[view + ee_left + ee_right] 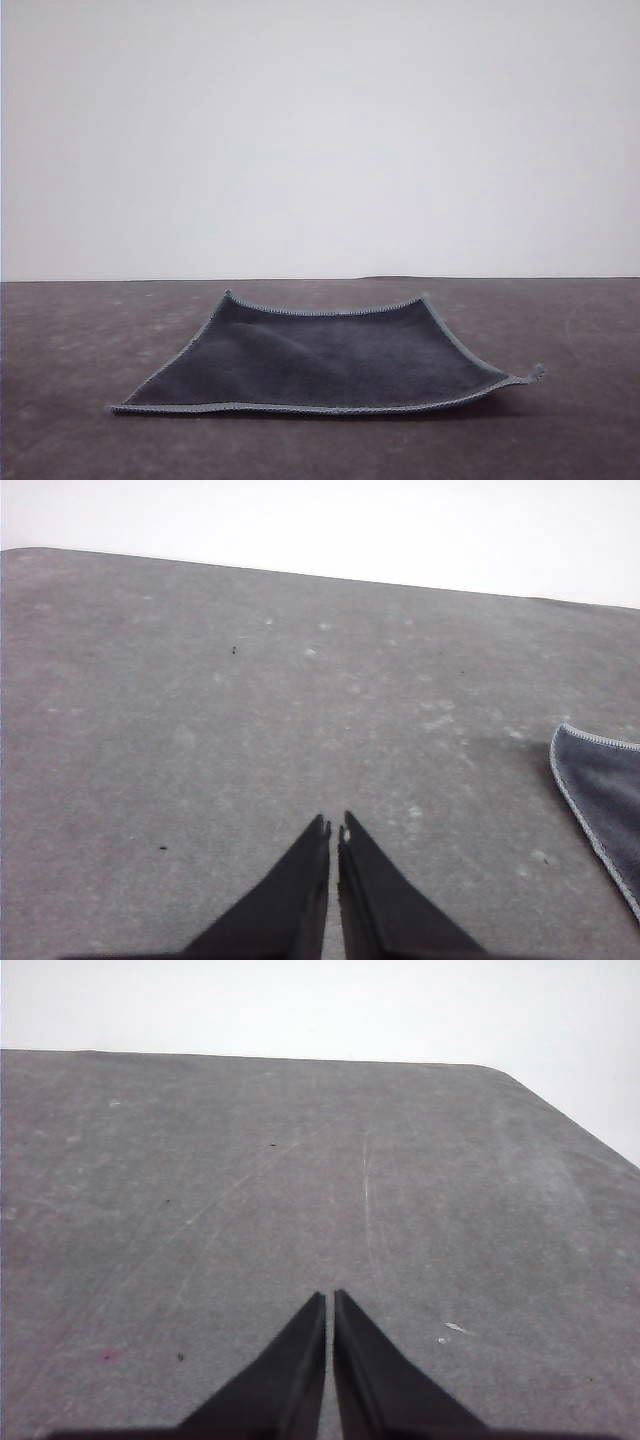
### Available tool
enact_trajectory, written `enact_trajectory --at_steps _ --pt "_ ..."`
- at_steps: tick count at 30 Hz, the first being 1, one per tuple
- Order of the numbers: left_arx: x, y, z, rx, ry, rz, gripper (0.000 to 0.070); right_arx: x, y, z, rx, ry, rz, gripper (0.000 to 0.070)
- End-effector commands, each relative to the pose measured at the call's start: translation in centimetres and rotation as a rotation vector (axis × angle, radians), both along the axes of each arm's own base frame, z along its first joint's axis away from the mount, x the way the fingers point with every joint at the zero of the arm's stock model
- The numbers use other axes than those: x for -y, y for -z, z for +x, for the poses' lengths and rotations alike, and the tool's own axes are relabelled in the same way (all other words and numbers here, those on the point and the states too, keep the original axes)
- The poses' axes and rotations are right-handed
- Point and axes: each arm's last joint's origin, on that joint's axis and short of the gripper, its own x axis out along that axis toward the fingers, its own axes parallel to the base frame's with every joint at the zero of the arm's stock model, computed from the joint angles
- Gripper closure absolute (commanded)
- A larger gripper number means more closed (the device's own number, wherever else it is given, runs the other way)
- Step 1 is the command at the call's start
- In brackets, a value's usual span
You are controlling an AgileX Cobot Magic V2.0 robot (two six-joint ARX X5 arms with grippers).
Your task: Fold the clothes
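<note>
Left wrist view catches cloth (605, 795); right's doesn't.

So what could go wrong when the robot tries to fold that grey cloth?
The cloth has curled-up corners, so a grab there might slip or bunch it. Both the left gripper and right gripper are shut above bare table; they must open and reach the cloth first, or they could just push it along.

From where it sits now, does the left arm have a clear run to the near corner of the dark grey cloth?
Probably yes. The left claw, shut, hangs over bare grey table, and the dark grey square cloth with stitched edging lies off to one side with nothing between them.
</note>
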Motion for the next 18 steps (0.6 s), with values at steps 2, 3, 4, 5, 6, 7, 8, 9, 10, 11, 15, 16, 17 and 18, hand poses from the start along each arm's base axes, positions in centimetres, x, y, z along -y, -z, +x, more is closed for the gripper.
enact_trajectory --at_steps 2,3,4,5,6,7,8,9,10,11,15,16,17,18 --pt "0.01 0.67 0.07 -0.023 0.002 -0.008 0.07 0.02 0.17 0.05 0.0 0.004 -0.007 0.0694" --pt "0.01 0.67 0.07 -0.023 0.002 -0.008 0.07 0.02 0.17 0.05 0.0 0.004 -0.007 0.0694" --pt "0.01 0.67 0.07 -0.023 0.002 -0.008 0.07 0.02 0.17 0.05 0.0 0.004 -0.007 0.0694" --pt "0.01 0.67 0.07 -0.023 0.002 -0.008 0.07 0.02 0.17 0.05 0.0 0.004 -0.007 0.0694" --pt "0.01 0.67 0.07 -0.023 0.002 -0.008 0.07 0.02 0.17 0.05 0.0 0.004 -0.007 0.0694" --pt "0.01 0.67 0.07 -0.023 0.002 -0.008 0.07 0.02 0.17 0.05 0.0 0.004 -0.007 0.0694" --pt "0.01 0.67 0.07 -0.023 0.002 -0.008 0.07 0.02 0.17 0.05 0.0 0.004 -0.007 0.0694" --pt "0.01 0.67 0.07 -0.023 0.002 -0.008 0.07 0.02 0.17 0.05 0.0 0.004 -0.007 0.0694" --pt "0.01 0.67 0.07 -0.023 0.002 -0.008 0.07 0.02 0.17 0.05 0.0 0.004 -0.007 0.0694" --pt "0.01 0.67 0.07 -0.023 0.002 -0.008 0.07 0.02 0.17 0.05 0.0 0.004 -0.007 0.0693" --pt "0.01 0.67 0.07 -0.023 0.002 -0.008 0.07 0.02 0.17 0.05 0.0 0.004 -0.006 0.0694" --pt "0.01 0.67 0.07 -0.023 0.002 -0.008 0.07 0.02 0.17 0.05 0.001 0.004 -0.004 0.0693" --pt "0.01 0.67 0.07 -0.023 0.002 -0.008 0.07 0.02 0.17 0.05 0.001 0.004 -0.004 0.0694" --pt "0.01 0.67 0.07 -0.023 0.002 -0.008 0.07 0.02 0.17 0.05 0.001 0.004 -0.003 0.0694"
